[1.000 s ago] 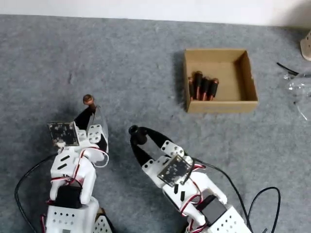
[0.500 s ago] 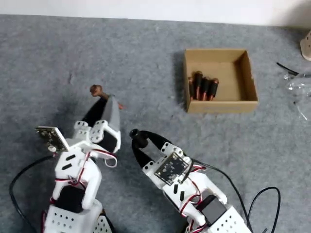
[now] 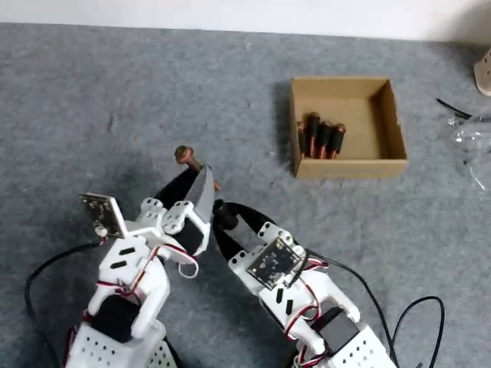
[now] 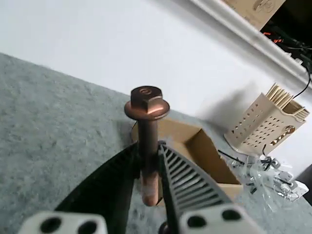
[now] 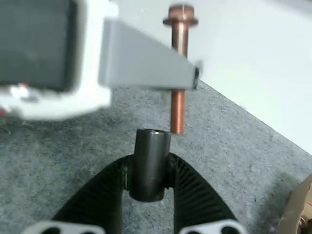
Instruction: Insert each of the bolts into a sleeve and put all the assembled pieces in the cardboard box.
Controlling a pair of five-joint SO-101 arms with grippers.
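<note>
Nearly mated: left pincer [image 4: 148, 146] clamps a copper hex-flange bolt [image 4: 146, 105] upright, tip near the black cylindrical sleeve [image 5: 152, 146] gripped by the right pincer [image 5: 148, 165]; centre over the bore before lowering. Brown cardboard box [image 3: 390, 130] at two o'clock.

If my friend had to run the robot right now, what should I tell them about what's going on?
Left gripper: shut on a copper bolt, head up.
Right gripper: shut on a black sleeve, open end up.
The bolt's tip hangs close to the sleeve's mouth, a little to one side, not in it yet.
Done: four assembled pieces lie in the cardboard box.
Left: line the bolt up, push it into the sleeve, then put that piece in the box too.
</note>
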